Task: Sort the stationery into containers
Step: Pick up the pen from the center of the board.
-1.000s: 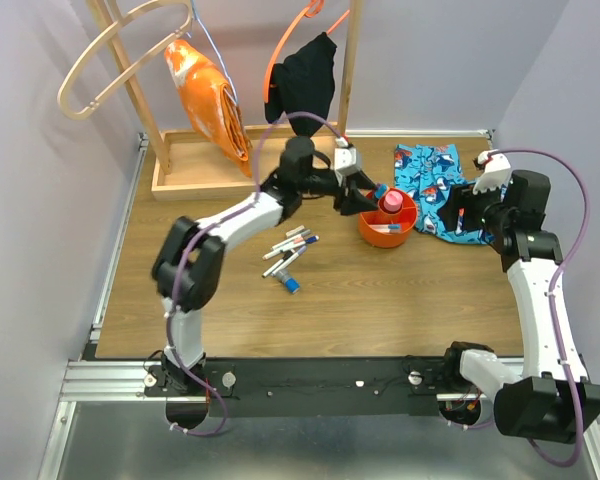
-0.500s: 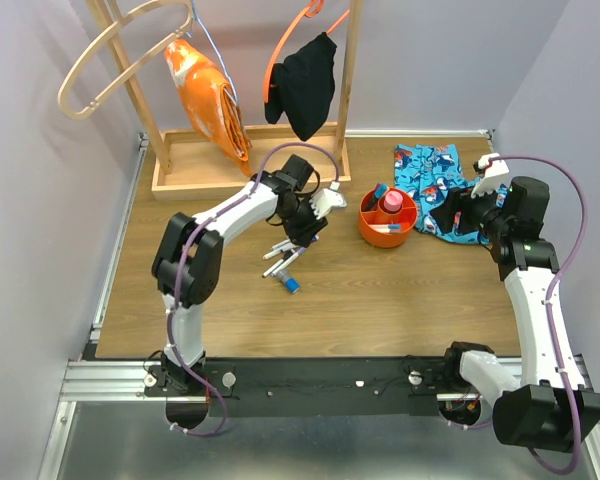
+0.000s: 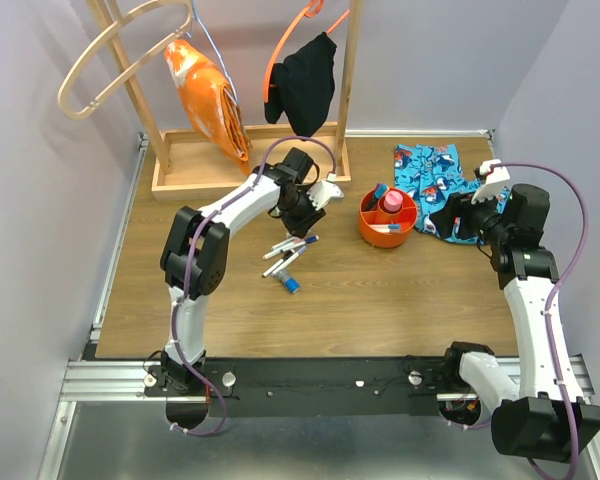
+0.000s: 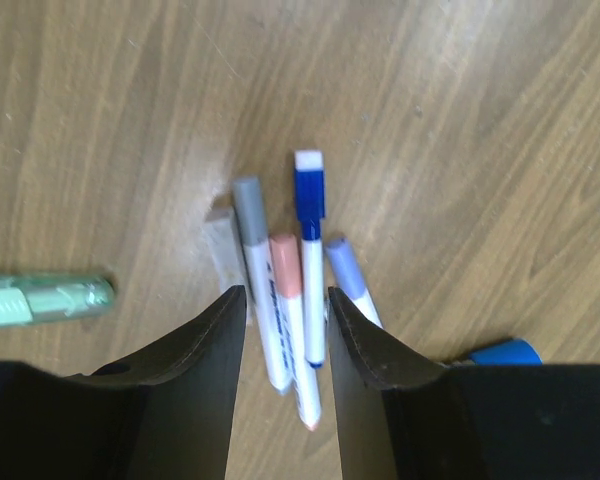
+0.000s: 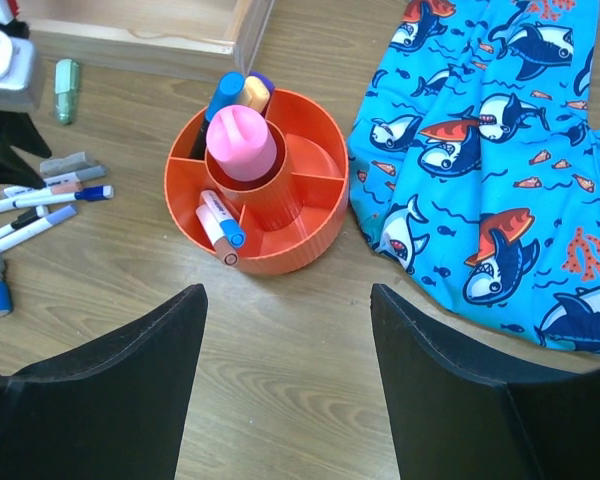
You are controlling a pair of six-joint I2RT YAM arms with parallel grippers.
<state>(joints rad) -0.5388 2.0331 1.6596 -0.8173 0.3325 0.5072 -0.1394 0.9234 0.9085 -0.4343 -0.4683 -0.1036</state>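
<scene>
Several loose pens [image 3: 290, 245] lie on the wood left of the round orange tub [image 3: 387, 236]. My left gripper [image 3: 303, 222] hangs over them, pointing down. In the left wrist view its jaws [image 4: 287, 300] stand open astride a grey-capped pen [image 4: 250, 215], a pink-capped pen [image 4: 285, 275] and a blue-capped pen [image 4: 309, 190]. A purple-capped pen [image 4: 344, 268] lies just outside the right finger. The tub [image 5: 280, 262] holds a pink tube [image 5: 242, 140] in its centre and a few markers [image 5: 218, 222] in its compartments. My right gripper [image 5: 285, 300] is open and empty, near the tub.
A blue shark-print cloth [image 5: 500, 150] lies right of the tub. A small green item [image 4: 40, 298] rests behind the pens, and a blue-capped piece [image 3: 292, 285] lies nearer me. The wooden rack base [image 3: 200, 175] with orange [image 3: 210, 95] and black [image 3: 302, 85] garments stands behind.
My left gripper swung from over the orange tub back left to the pens and came down over them, its jaws narrowing. The right arm drew back slightly.
</scene>
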